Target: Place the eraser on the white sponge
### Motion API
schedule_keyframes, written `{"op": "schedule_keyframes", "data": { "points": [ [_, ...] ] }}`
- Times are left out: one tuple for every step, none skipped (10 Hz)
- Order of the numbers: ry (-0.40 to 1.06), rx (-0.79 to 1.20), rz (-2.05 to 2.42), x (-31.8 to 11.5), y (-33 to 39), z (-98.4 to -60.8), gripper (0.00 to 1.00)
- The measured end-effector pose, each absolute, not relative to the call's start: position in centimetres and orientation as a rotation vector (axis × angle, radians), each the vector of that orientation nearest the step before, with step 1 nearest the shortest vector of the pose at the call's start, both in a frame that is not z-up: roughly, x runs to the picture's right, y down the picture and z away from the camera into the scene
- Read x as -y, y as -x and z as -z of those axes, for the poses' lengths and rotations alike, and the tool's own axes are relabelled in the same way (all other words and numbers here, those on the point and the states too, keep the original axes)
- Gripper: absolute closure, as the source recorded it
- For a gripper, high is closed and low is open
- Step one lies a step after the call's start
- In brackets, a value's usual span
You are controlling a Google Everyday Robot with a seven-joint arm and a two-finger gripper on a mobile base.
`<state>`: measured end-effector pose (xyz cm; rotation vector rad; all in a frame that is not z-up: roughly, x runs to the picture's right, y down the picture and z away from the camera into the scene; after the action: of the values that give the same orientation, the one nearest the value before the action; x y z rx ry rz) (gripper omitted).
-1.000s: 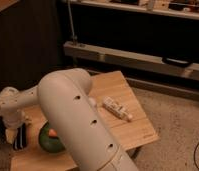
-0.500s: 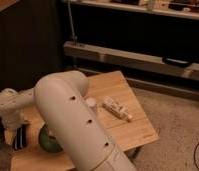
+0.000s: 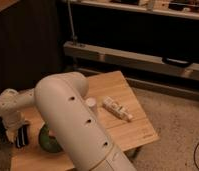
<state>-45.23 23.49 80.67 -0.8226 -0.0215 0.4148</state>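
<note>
We judge the task to be at its beginning, at the picking-up step, and nothing of the placing is done yet. The gripper point(image 3: 19, 129) is at the far left of the camera view, low over the left end of the wooden surface point(image 3: 130, 134), at the end of the big white arm point(image 3: 68, 117) that crosses the front of the picture. Directly under it and touching it we see a small dark block with a pale stripe, which we take for the eraser point(image 3: 23, 139); it seems to lie at the left edge of the surface, just beside a round green thing point(image 3: 47, 142) that may be a bowl. If the jaws are apart, together, or already clamped on the eraser, we cannot tell, because the dark parts there run into each other. The white sponge we do not find anywhere; possibly the arm hides it, since the arm covers a large part of the middle of the surface. On the part which is visible there stand only a white paper cup point(image 3: 91, 103) and, near it to the right, a white oblong packet point(image 3: 117, 108), and neither belongs to the task. So what is left, in our opinion, is almost everything: to get a firm hold of the eraser, to lift it, to carry it to the sponge and to put it down on top.
</note>
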Motion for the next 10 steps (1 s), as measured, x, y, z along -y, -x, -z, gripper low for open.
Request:
{"op": "schedule_keyframes", "data": {
  "points": [
    [0.82,0.021,-0.42,-23.23,45.04,-80.78,0.69],
    [0.82,0.02,-0.421,-23.14,45.02,-80.71,0.81],
    [0.82,0.02,-0.421,-23.1,44.97,-80.64,0.91],
    [0.82,0.019,-0.421,-23.08,44.96,-80.58,0.97],
    [0.82,0.019,-0.421,-23.04,44.96,-80.58,1.0],
    [0.82,0.019,-0.421,-23.04,44.95,-80.57,1.0],
    [0.821,0.019,-0.42,-23.09,44.94,-80.55,1.0],
    [0.821,0.018,-0.419,-23.12,44.95,-80.51,1.0],
    [0.821,0.018,-0.418,-23.13,44.95,-80.51,1.0],
    [0.821,0.018,-0.418,-23.13,44.95,-80.5,1.0]
  ]
}}
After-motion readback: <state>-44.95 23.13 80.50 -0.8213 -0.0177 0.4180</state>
